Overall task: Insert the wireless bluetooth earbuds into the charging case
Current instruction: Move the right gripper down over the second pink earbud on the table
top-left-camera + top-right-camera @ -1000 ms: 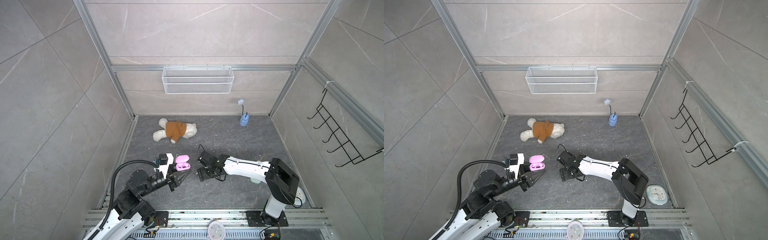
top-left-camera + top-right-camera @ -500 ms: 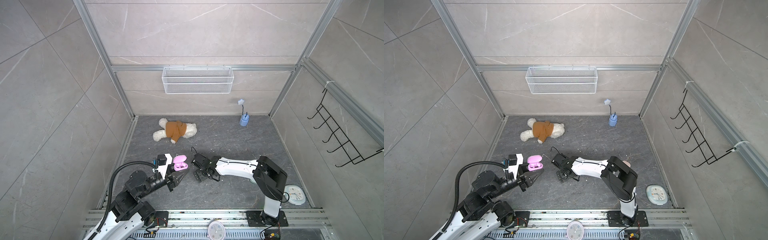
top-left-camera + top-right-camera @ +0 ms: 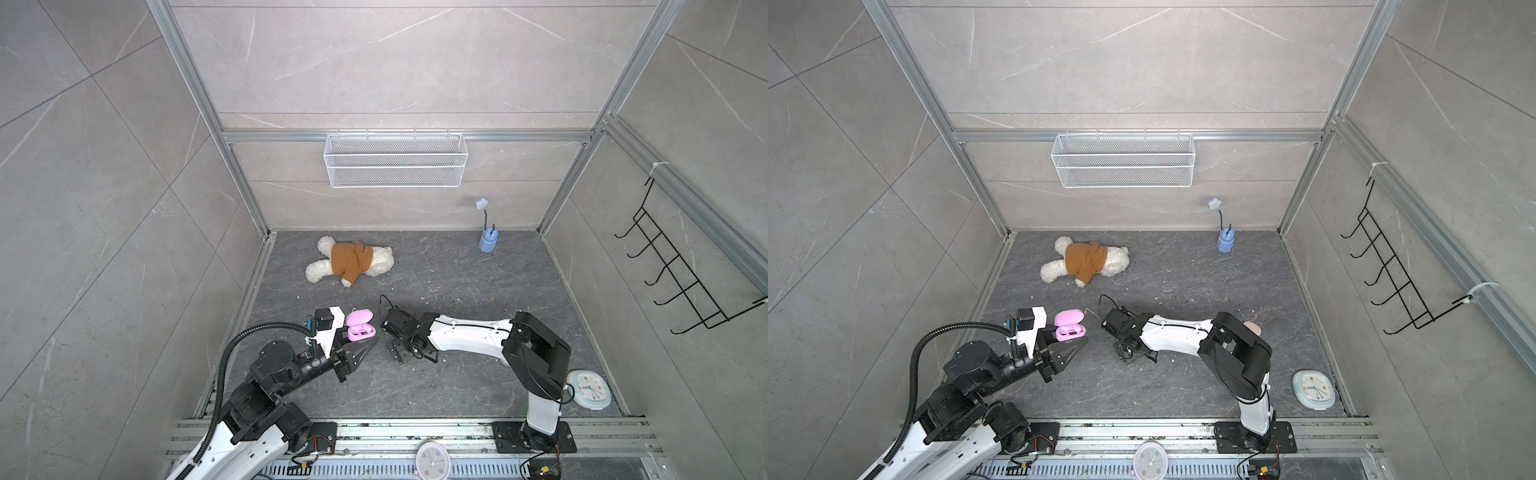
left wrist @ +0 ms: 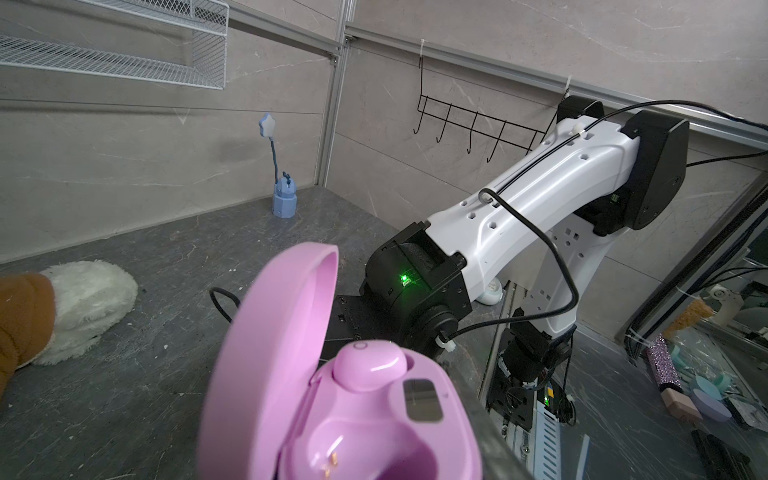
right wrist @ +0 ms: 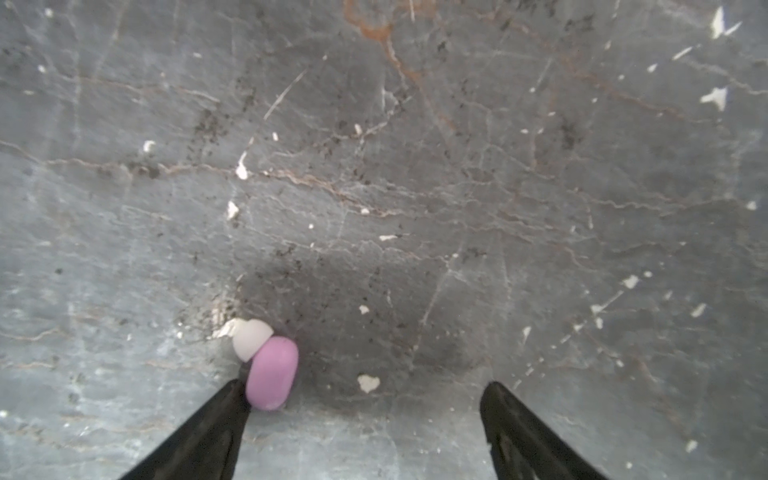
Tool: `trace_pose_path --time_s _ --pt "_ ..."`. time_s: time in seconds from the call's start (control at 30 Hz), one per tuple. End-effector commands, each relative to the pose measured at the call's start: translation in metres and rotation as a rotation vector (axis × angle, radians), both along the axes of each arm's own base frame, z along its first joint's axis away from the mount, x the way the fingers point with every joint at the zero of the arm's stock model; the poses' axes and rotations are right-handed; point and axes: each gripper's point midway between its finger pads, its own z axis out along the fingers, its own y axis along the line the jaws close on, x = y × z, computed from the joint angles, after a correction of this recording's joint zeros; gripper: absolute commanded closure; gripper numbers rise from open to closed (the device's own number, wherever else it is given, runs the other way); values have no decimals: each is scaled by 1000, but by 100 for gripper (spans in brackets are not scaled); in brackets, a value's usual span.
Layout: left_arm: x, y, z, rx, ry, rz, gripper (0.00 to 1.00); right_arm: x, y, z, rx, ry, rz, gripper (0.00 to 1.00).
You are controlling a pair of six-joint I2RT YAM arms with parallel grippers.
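While the left gripper (image 3: 366, 348) stands closed on the glossy lilac charging case (image 4: 266, 353) (lid hinged up, 1 smooth seated earbud (image 4: 370, 368), 1 socket bare), the contact itself is hidden in the left wrist view. The right gripper (image 5: 365, 388) is spread wide above the veined grey stone floor (image 5: 457, 166). 1 black fingertip (image 5: 232, 395) touches the loose earbud (image 5: 272, 372), bean-shaped, lilac, with a pale rubbery tip. Blur softens this view.

Grey tiled walls (image 3: 374, 62), dark stone floor (image 3: 457, 395)
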Motion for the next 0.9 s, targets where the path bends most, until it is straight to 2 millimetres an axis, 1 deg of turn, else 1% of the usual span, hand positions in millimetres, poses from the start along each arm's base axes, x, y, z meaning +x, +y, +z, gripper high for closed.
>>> trace_pose_path --time_s 0.0,0.4,0.67,0.87 --pt "0 4 29 -46 -78 12 69 0 -22 -2 -97 -9 4 10" --pt "0 2 27 -46 -73 9 69 8 -38 0 -104 -17 -33 8" --pt "1 2 28 -47 -73 8 69 15 -43 0 -98 -17 -45 7" --pt "1 1 26 -46 -68 6 69 19 -41 8 -62 -13 -60 5"
